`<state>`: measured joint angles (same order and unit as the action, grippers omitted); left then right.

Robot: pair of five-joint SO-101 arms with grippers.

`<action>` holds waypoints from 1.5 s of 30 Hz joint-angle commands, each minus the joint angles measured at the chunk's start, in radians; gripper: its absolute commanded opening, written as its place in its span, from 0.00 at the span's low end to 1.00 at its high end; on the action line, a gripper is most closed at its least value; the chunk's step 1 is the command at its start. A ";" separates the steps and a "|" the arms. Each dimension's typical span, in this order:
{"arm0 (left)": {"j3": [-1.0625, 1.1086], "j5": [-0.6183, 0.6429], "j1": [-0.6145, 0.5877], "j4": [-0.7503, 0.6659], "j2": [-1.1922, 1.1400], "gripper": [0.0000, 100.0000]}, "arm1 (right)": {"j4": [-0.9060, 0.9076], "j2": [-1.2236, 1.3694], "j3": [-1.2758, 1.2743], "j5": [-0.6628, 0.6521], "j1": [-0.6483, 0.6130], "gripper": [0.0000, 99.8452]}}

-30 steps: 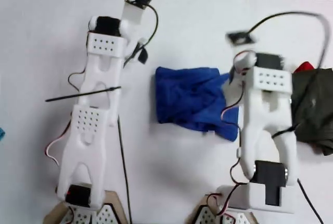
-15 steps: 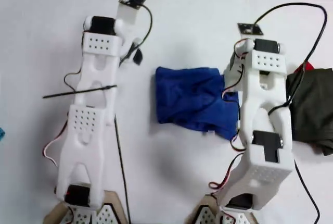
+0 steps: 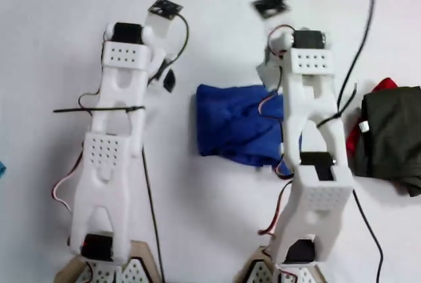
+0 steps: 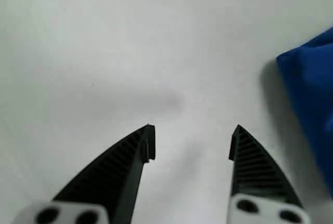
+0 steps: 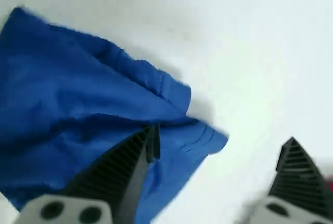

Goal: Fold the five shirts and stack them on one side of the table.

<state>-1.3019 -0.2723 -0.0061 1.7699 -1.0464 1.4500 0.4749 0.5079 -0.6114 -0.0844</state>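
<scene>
A lumpy blue shirt (image 3: 233,125) lies in the middle of the white counter (image 3: 217,26), and both pincers are open and hold nothing.

High view: the blue shirt is folded into a rough square with lots of wrinkles, and one corner sticks out near the right arm (image 3: 316,164). A dark green shirt (image 3: 391,138) sits at the counter's right edge with a bit of red cloth (image 3: 385,85) poking out from under it. A second ago the right arm was beside the dark shirt; now it has swung over the blue shirt's right edge. The left arm (image 3: 112,158) has hardly moved. Left wrist view: the left pincer (image 4: 191,140) is spread wide over bare counter, with the blue shirt off to one side. Right wrist view: the right pincer (image 5: 221,146) is spread wide too, one finger above the blue shirt's hem and the other above bare counter.
</scene>
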 commanded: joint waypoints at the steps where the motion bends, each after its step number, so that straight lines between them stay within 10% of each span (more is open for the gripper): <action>1: -0.007 -0.018 -0.009 0.015 0.094 0.25 | 0.008 0.019 0.074 -0.387 -0.015 0.36; 20: -0.054 -0.020 -0.009 0.015 0.092 0.25 | 0.044 0.269 0.075 -0.690 -0.105 0.36; 45: -0.054 -0.017 -0.006 0.017 0.094 0.25 | 0.278 0.573 0.339 -0.476 -0.183 0.36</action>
<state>-1.3080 -0.2892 -0.0077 1.7699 -1.0464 1.7154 1.0134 0.8485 -1.0963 -0.2409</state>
